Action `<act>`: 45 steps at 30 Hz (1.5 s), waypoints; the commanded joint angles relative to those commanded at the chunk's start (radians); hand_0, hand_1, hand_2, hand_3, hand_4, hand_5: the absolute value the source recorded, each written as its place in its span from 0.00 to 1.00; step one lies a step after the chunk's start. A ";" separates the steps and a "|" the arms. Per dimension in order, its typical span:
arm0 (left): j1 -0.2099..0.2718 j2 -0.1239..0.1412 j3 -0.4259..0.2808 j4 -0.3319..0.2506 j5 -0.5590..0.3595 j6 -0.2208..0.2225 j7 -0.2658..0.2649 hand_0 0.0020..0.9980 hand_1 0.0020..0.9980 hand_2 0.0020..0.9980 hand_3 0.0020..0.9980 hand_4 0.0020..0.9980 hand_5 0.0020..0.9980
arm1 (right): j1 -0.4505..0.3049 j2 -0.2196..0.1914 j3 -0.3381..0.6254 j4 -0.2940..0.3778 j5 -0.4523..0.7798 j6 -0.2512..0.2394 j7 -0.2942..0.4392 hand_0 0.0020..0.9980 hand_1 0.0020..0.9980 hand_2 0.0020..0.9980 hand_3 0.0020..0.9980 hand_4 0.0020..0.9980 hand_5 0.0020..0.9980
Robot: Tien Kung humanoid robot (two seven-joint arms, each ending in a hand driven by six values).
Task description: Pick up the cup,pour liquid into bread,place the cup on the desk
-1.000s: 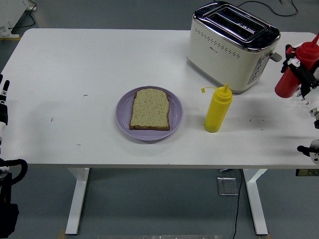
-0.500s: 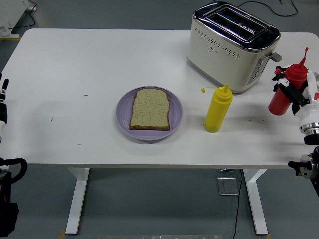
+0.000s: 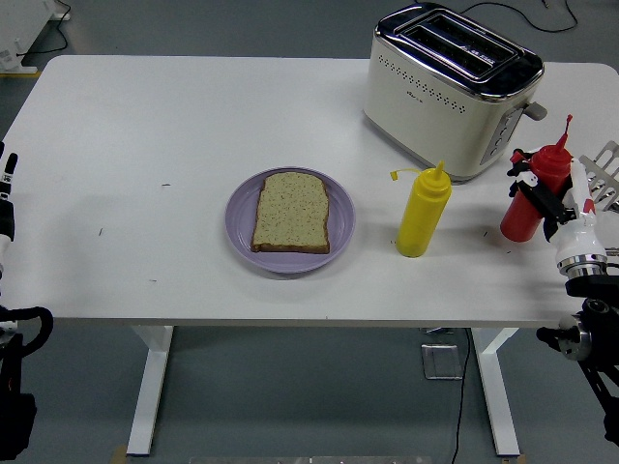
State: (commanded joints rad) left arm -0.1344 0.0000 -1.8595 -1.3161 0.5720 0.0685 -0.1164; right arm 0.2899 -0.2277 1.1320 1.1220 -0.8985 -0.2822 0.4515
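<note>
Red squeeze bottle (image 3: 529, 198) upright near table's right edge, bread slice (image 3: 291, 212) flat on purple plate (image 3: 242, 215)

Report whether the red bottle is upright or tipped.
Roughly upright: the red bottle, gripped by the right hand, points its nozzle upward.

One camera sits high above the near edge of the white table (image 3: 193, 116), looking forward and down, far back from the right hand (image 3: 551, 198).

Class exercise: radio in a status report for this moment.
Right robot hand shut on red bottle. Left robot hand idle at table edge. Yellow bottle between it and bread.
</note>
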 joint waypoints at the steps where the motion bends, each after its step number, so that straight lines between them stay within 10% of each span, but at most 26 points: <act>1: 0.000 0.000 0.000 0.000 0.000 0.000 0.000 0.78 0.73 0.73 0.68 0.56 1.00 | 0.001 0.003 -0.004 -0.004 0.003 -0.001 0.002 0.19 0.22 0.32 0.38 0.60 0.31; 45: 0.002 0.000 0.003 0.002 0.001 0.000 0.000 0.78 0.73 0.73 0.68 0.56 1.00 | 0.003 0.032 -0.041 -0.063 0.053 -0.010 0.043 0.30 0.31 0.39 0.41 0.63 0.30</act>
State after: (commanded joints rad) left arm -0.1326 0.0000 -1.8563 -1.3146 0.5729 0.0684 -0.1162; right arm 0.2930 -0.1959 1.0907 1.0591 -0.8450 -0.2924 0.4948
